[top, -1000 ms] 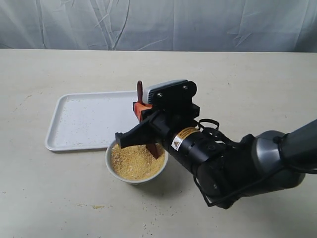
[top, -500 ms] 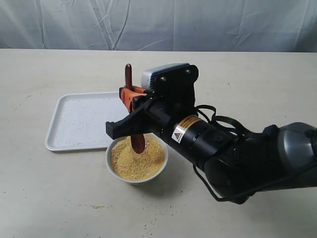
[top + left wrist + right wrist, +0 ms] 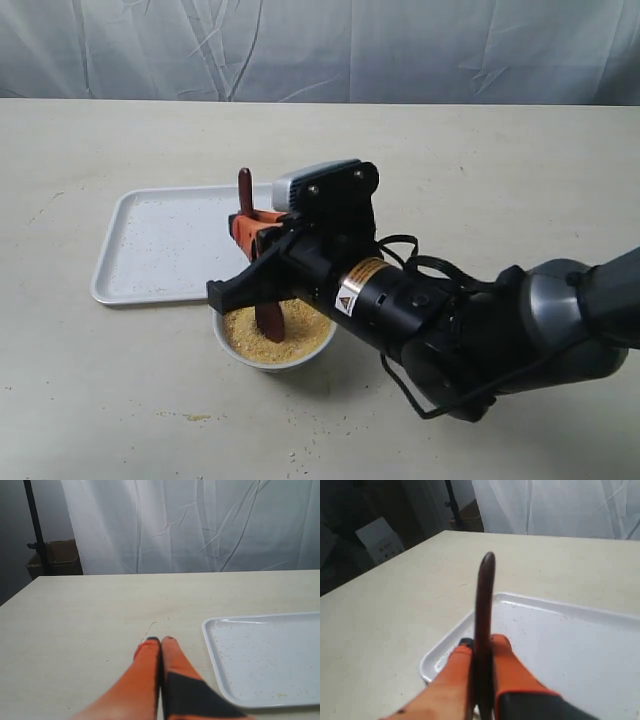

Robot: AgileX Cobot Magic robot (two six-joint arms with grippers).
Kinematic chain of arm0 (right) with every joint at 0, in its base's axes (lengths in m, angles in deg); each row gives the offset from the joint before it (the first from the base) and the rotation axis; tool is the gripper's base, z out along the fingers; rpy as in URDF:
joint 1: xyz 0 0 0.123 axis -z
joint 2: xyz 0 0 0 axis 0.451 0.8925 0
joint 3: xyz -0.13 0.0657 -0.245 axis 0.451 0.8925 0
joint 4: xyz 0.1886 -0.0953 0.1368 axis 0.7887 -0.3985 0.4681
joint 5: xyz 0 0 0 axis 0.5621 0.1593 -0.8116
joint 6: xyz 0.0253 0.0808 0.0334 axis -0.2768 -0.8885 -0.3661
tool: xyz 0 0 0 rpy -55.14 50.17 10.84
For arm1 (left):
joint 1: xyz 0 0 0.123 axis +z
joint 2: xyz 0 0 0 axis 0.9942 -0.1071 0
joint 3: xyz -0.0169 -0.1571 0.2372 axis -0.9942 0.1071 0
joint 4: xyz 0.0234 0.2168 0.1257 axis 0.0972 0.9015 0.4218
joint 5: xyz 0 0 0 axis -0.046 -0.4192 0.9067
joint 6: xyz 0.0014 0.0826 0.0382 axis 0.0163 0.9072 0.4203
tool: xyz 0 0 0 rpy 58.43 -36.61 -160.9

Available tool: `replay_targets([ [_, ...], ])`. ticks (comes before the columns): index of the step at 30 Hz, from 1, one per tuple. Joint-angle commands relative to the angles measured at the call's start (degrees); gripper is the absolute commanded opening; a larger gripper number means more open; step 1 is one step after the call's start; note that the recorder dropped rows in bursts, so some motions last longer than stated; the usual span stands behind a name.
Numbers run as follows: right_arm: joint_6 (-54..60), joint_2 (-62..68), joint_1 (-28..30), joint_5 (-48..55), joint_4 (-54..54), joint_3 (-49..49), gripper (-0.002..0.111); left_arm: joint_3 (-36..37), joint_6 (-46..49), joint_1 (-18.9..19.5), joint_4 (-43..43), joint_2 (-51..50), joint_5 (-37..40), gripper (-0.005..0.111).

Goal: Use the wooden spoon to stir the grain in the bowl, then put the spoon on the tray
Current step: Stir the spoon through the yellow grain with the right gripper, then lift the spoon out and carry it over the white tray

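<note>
Here, in the exterior view, one arm is reaching across the pale surface [image 3: 520, 170] from the right. Its right pincer [image 3: 250, 228] is clamping the single wooden spoon [image 3: 270, 318] between two orange fingers [image 3: 262, 217]. The spoon is standing nearly upright, with its oval head dipping into the grain [image 3: 243, 335] and its handle end poking up above the fingers. The grain is filling the one white bowl [image 3: 268, 362]. The bowl is sitting just in front of the near edge of the one white tray [image 3: 165, 245], which is carrying only scattered specks. A few crumbs are lying on the surface in front of the bowl.

In the left wrist view, the left pincer [image 3: 160, 640] is hovering over the surface [image 3: 90, 620] with its two orange fingers pressed together and nothing between them. One corner of the tray [image 3: 265, 660] is lying just beside it.

In the right wrist view, the two orange fingers [image 3: 506, 662] are squeezing the dark spoon handle [image 3: 485, 590], which is rising straight up between them. The tray [image 3: 570, 645] is spreading out behind and below; neither bowl nor grain is showing here.
</note>
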Motion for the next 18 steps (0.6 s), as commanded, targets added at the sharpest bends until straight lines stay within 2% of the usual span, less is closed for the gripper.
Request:
replay_targets([
  [1, 1.8, 2.9, 0.2, -1.5, 2.4, 0.0, -0.001, 0.3, -0.2, 0.4, -0.2, 0.3, -0.3, 0.0],
  [4, 3.8, 2.0, 0.2, -2.2, 10.2, 0.0, -0.001, 0.3, -0.2, 0.4, -0.2, 0.3, -0.3, 0.0],
  [7, 4.1, -1.6, 0.2, -2.9, 10.7, 0.0, -0.001, 0.3, -0.2, 0.4, -0.2, 0.3, -0.3, 0.0],
  [11, 12.7, -4.2, 0.2, -2.9, 12.9, 0.0, -0.001, 0.3, -0.2, 0.4, -0.2, 0.3, -0.2, 0.0],
  [15, 18.7, -4.0, 0.2, -1.5, 16.5, 0.0, -0.001, 0.3, -0.2, 0.4, -0.2, 0.3, -0.2, 0.0],
  [18, 18.7, -0.8, 0.2, -1.4, 15.6, 0.0, -0.001, 0.3, -0.2, 0.4, -0.2, 0.3, -0.2, 0.0],
])
